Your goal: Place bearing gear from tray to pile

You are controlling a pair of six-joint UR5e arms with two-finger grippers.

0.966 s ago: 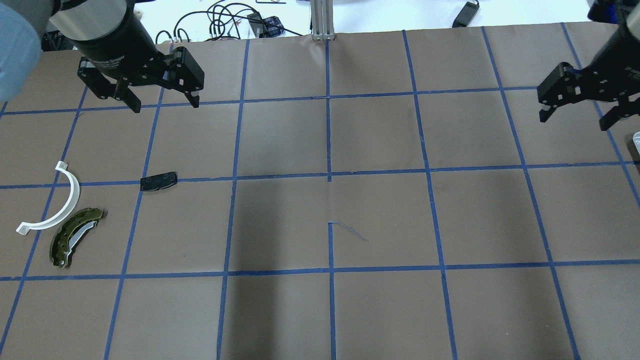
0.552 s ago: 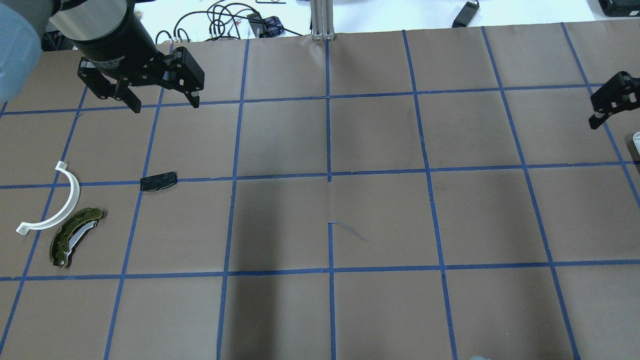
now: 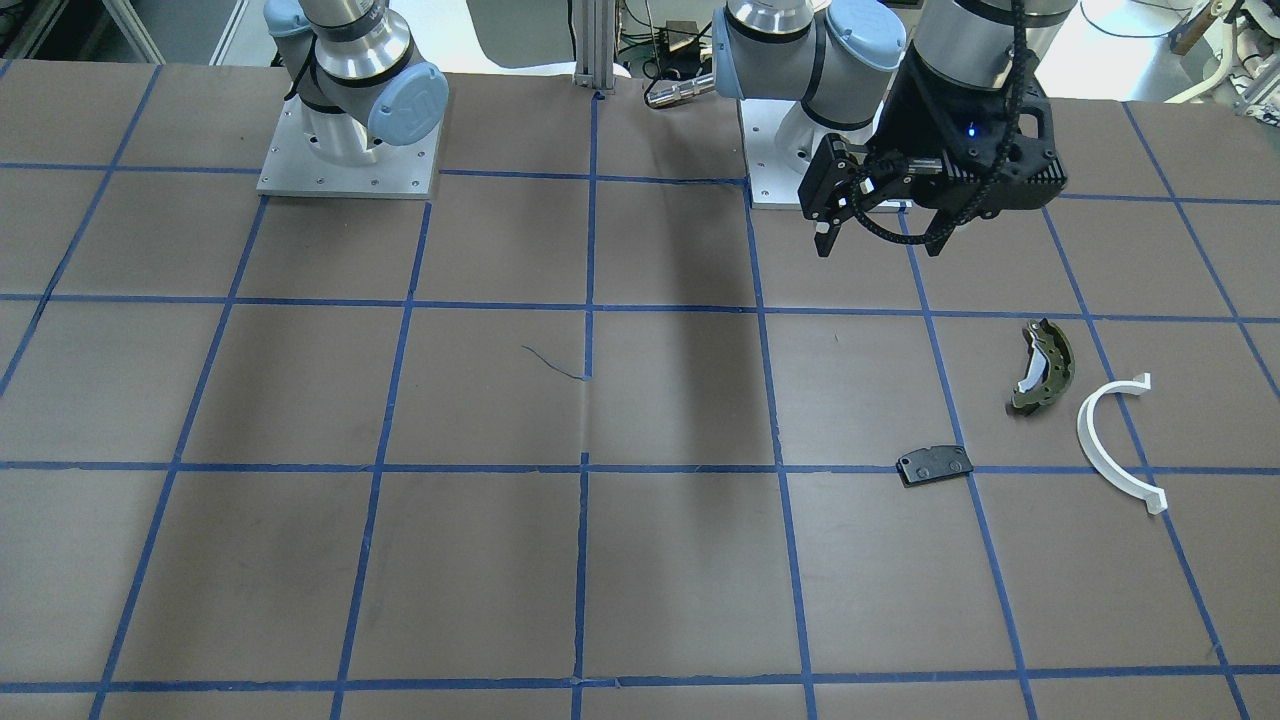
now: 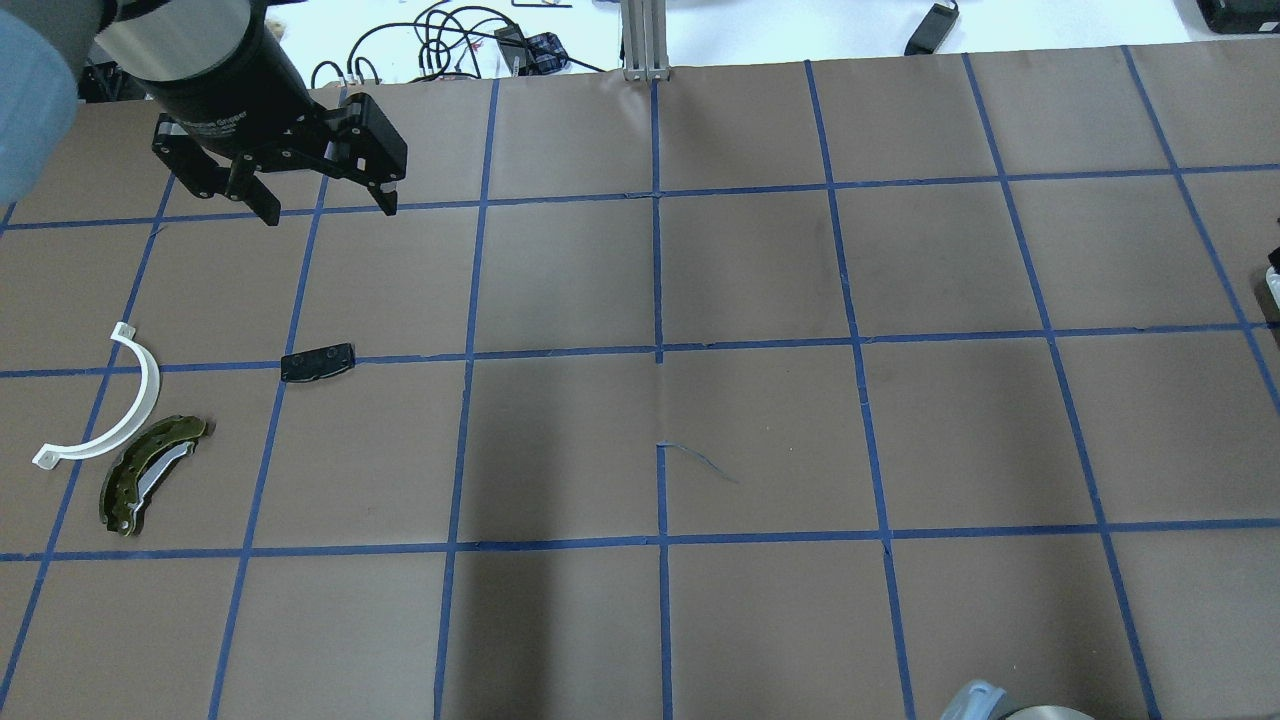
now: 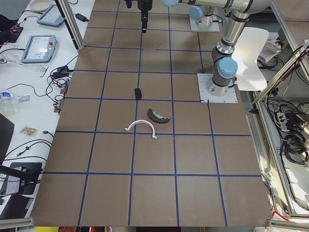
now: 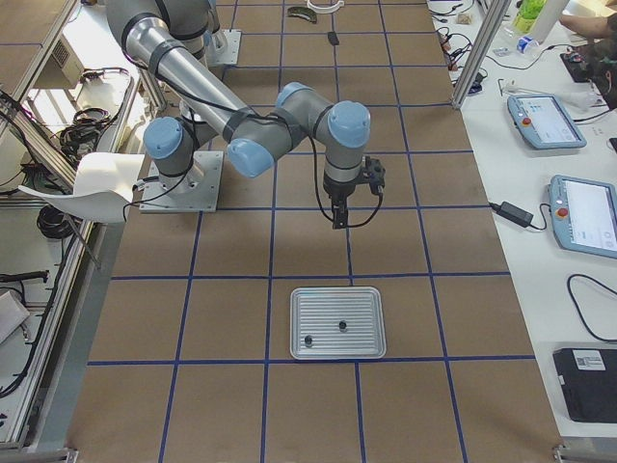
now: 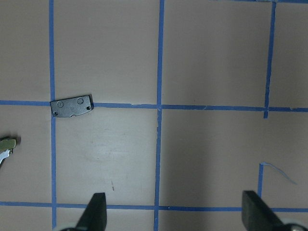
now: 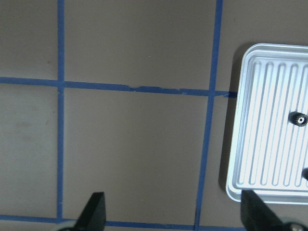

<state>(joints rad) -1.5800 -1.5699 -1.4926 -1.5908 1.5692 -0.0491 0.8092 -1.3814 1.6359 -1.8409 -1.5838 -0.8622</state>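
The pile lies on the robot's left: an olive-green brake shoe [image 4: 150, 472] [image 3: 1045, 365], a white half-ring [image 4: 120, 410] [image 3: 1105, 445] and a flat black pad [image 4: 318, 362] [image 7: 72, 106]. My left gripper [image 4: 325, 205] [image 7: 175, 211] is open and empty, hanging above the table beyond the pad. The ribbed metal tray [image 6: 357, 304] [image 8: 260, 120] lies at the table's right end with two small dark bearing gears [image 6: 341, 326] [image 8: 299, 119] in it. My right gripper [image 6: 339, 210] [image 8: 175, 211] is open and empty, above the table beside the tray.
The brown table [image 4: 760, 440] has a blue tape grid. Cables and a metal post [image 4: 645, 40] lie past its far edge. My right arm's elbow [image 4: 1000, 705] shows at the overhead view's bottom edge. Tablets and cables lie on a side bench [image 6: 549, 121].
My right gripper has moved right, out of the overhead view, towards the tray. My left gripper has stayed in place, open.
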